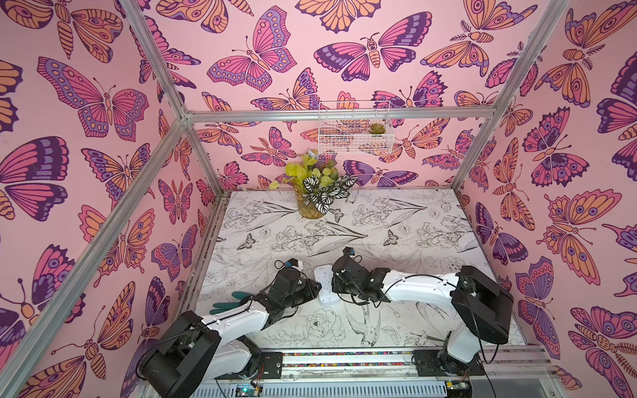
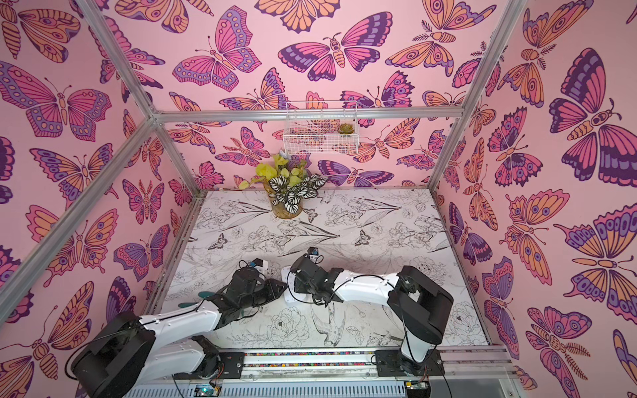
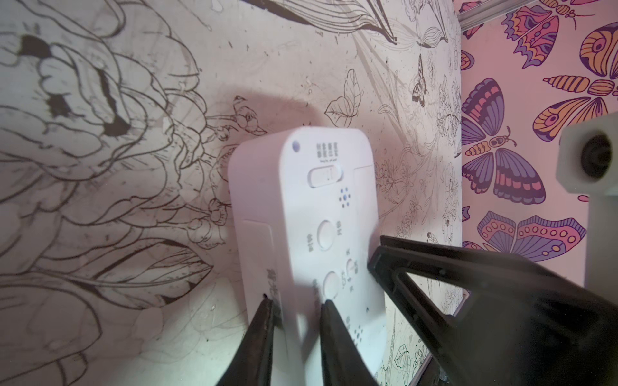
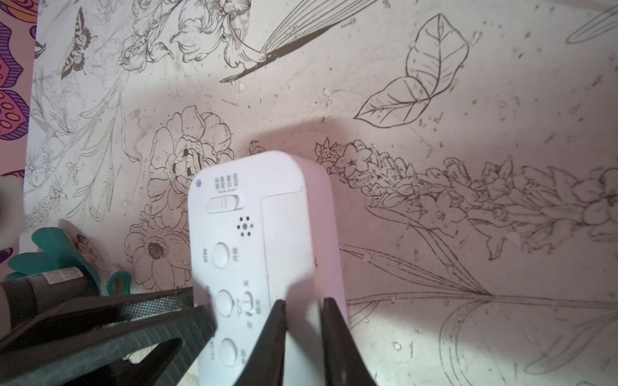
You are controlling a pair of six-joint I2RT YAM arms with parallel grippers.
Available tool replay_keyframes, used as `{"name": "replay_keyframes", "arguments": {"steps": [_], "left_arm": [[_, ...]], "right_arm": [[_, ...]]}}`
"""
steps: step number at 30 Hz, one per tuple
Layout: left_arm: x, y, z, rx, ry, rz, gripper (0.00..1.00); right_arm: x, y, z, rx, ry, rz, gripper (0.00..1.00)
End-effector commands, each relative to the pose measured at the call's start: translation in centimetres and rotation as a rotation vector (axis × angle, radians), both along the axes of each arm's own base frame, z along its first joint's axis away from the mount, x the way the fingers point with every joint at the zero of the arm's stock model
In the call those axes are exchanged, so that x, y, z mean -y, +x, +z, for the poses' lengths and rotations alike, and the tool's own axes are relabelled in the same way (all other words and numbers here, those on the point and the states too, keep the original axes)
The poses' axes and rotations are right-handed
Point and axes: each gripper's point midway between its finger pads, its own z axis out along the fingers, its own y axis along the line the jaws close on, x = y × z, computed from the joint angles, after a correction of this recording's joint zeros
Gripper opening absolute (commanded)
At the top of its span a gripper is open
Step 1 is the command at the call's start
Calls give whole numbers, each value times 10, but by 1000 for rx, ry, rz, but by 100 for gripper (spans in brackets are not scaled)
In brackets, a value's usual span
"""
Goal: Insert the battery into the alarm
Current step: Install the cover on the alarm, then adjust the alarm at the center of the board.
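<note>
Where the floral-print table (image 1: 396, 220) forms the booth floor, two arms reach in from its near edge: the left arm (image 1: 238, 318) is stretched low and angled inward, and the right arm (image 1: 420, 286) has its elbow raised, forearm level and wrist turned toward its partner. Teal glove (image 1: 224, 305): lies beside the left arm, mostly hidden by it. Alarm (image 1: 325, 281): white, back face up (screen turned away, unseen), near the table's front middle, between the two wrists; resting or lifted cannot be told. Left gripper (image 3: 294, 302): fingers narrowly apart, pinching one long edge of the alarm. Right gripper (image 4: 303, 302): likewise clamped on the opposite long edge. Both wrist views cut off the alarm's near end; the button labels are too blurred to read.
</note>
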Motion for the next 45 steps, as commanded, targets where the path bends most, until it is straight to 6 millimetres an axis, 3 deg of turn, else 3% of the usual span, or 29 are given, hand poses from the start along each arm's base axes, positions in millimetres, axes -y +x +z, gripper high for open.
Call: {"name": "replay_keyframes", "arguments": {"steps": [1,4,5,7,13,14,23,26,35,41,45], "left_arm": [[8,-9,8,14,-13,-60,27],[-8,-10,11,30,49,-25,34],[-14,-9,13,38,66,-11,39],[-24,-8,20,56,83,18,47],[-45,-11,33,97,95,86,53],[-49,-12,32,94,107,100,54],[-88,-18,22,69,158,267,67],[-96,-20,20,67,152,308,72],[-103,-25,19,64,133,345,77],[-101,-24,21,61,123,341,80],[-100,-25,22,56,118,342,80]], "right_arm": [[-15,-34,3,-30,15,131,27],[17,-25,13,51,-88,84,40],[23,-23,26,84,-88,84,48],[28,-24,34,105,-101,95,58],[16,-35,39,113,-126,137,86],[10,-38,37,116,-146,149,99],[-21,-44,15,96,-255,175,99],[-23,-41,8,88,-293,166,99],[-17,-36,-6,85,-365,139,99],[-26,-39,-11,66,-330,154,88],[-27,-39,-18,54,-331,147,86]]}}
